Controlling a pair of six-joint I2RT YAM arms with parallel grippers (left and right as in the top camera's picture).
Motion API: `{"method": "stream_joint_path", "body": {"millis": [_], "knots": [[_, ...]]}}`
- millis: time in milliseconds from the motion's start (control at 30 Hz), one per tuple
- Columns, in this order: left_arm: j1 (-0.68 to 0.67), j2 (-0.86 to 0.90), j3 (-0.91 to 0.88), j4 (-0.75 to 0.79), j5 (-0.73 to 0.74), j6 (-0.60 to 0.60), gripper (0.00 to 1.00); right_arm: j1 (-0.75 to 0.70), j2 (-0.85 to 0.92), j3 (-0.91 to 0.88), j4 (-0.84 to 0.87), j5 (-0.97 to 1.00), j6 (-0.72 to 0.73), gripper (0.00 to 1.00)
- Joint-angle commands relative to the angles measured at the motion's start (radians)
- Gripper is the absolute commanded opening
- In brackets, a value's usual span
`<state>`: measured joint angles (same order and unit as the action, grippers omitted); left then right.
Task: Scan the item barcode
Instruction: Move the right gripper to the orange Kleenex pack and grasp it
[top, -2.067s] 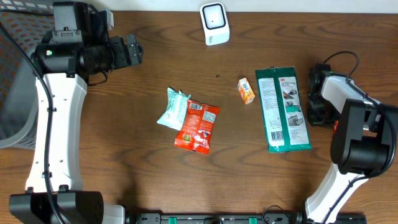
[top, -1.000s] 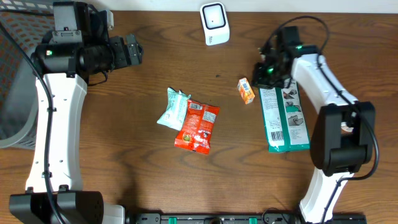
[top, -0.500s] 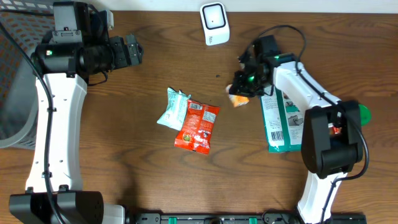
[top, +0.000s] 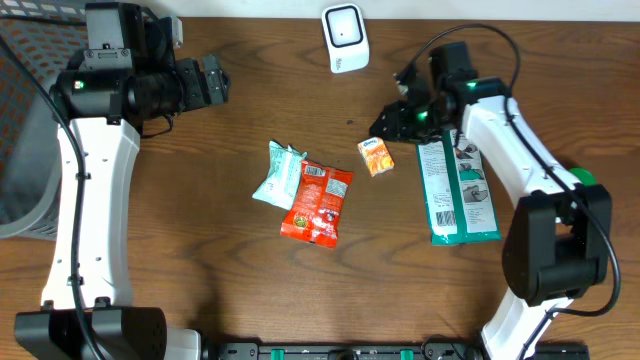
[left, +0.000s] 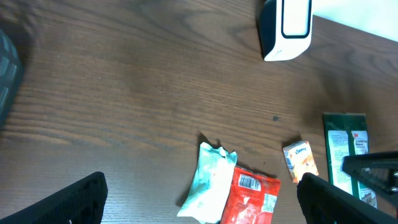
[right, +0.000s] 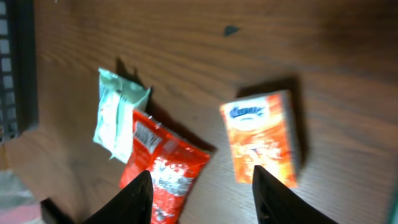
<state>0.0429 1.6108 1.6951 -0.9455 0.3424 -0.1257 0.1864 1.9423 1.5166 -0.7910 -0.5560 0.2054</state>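
Two claws, both with fingers spread apart. The right claw (top: 392, 120) hangs above the worktop (top: 200, 230). The orange box (top: 375, 157) lies flat just ahead of its tips and does not touch them. The scanner (top: 345, 38) stands off to that claw's side. A red pouch (top: 317, 203) and a pale pack (top: 277, 173) lie beyond the box. The left claw (top: 215, 82) hangs well apart from it all.

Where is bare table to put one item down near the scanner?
Bare wood lies between the scanner and the pale green packet, and along the front edge below the red snack bag. Crowded: orange box, right gripper, green package.
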Motion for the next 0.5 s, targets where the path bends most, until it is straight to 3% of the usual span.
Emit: {"method": "stream_joint_path", "body": {"millis": [0, 467], "knots": [[0.0, 0.003, 0.011, -0.004, 0.009, 0.01, 0.98, -0.017, 0.017, 0.007, -0.006, 0.042, -0.058, 0.48], [0.0, 0.003, 0.011, -0.004, 0.009, 0.01, 0.97, -0.015, 0.154, 0.006, 0.014, 0.121, -0.09, 0.33]]}}
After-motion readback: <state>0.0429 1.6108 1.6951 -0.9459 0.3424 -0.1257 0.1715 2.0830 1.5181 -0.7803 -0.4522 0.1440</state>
